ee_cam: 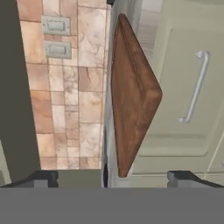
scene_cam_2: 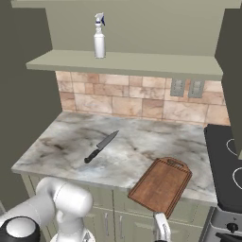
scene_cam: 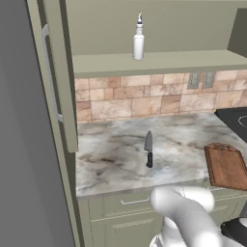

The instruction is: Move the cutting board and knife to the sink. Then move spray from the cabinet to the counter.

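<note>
Over the front edge of the bench (scene_cam_2: pixel 61 142) lies the board (scene_cam_2: pixel 160 184), near the stovetop (scene_cam_2: pixel 227 160). One corner and part of its near side hang past the marble, above the drawers (ee_cam: pixel 175 87). I judge that this overhang is useful: it leaves a free edge that can be taken from the front or from below, without a need to slide fingers under a flat board.

Its long axis runs obliquely, from the near left toward the far right in the right base view. The handle loop is at the far end and points toward the tiled wall (scene_cam_2: pixel 123 99). The near short end points outward, to the robot.

The end effector (ee_cam: pixel 113 178) is low in front of this overhang and looks across the top face of the board. Its fingers stand wide apart and hold nothing; the board edge is between them in the hand view but not touched, as far as I can see.

The knife (scene_cam_2: pixel 100 147) lies flat on the marble, well apart from the board, to its left. Its tip points away toward the wall and its black handle toward the front edge.

The spray (scene_cam_2: pixel 99 36) stands upright on the cabinet (scene_cam_2: pixel 123 61) shelf above, untouched.
</note>
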